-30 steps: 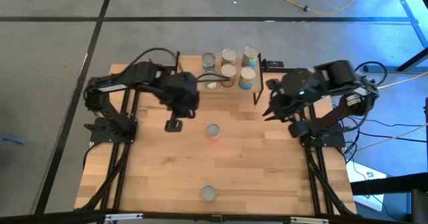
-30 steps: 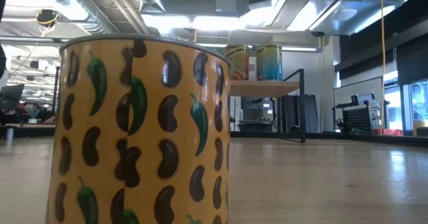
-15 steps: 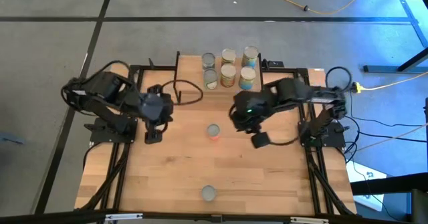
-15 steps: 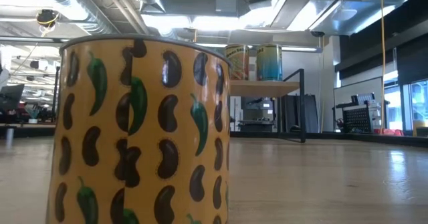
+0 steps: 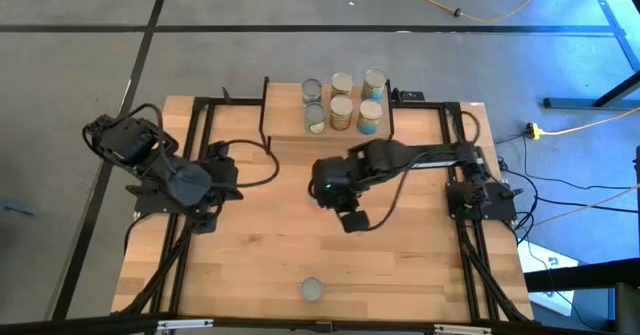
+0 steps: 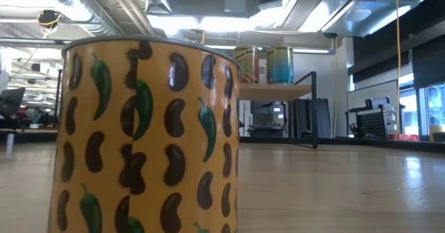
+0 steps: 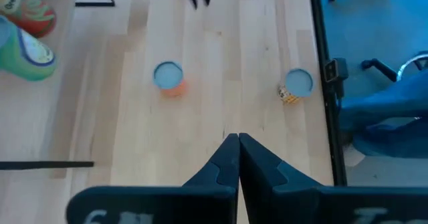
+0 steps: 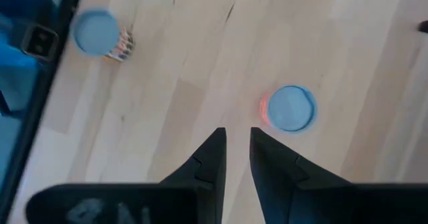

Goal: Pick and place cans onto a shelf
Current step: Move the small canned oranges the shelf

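Right pincer [image 8: 235, 150] released, prongs apart, hanging over the orange-red can [image 8: 288, 108] at surface [image 5: 400, 265] centre, not touching it. Left pincer [image 7: 239, 158] clenched, empty, parked at 9 o'clock. Yellow bean can [image 5: 312, 289] at 6 o'clock edge. Six cans on the shelf [image 5: 288, 118] at 12 o'clock.
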